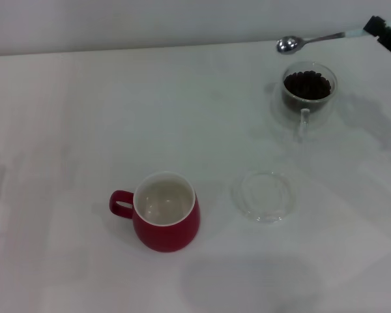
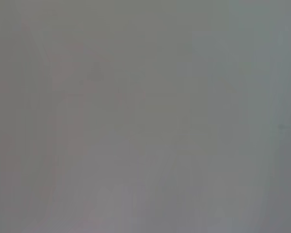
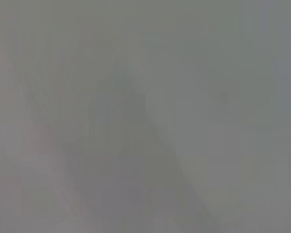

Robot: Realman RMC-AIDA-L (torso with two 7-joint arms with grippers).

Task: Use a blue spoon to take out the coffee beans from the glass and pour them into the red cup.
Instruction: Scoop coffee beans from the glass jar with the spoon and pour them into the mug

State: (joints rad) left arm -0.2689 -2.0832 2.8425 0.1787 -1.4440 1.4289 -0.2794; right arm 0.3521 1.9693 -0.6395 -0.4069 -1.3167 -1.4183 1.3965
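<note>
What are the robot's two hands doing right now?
Left gripper: not in view.
Right gripper: shut on the blue spoon, holding it by the handle beyond the glass of coffee beans.

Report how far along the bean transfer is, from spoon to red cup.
Done: the right gripper holds the blue spoon by its handle end, at the table's far right corner.
In hand: the spoon's bowl looks empty and sits just beyond the glass, not in it.
Left: all of the scooping. The coffee beans fill the glass, and the red cup shows only its cream inside. The left gripper is out of view.
</note>
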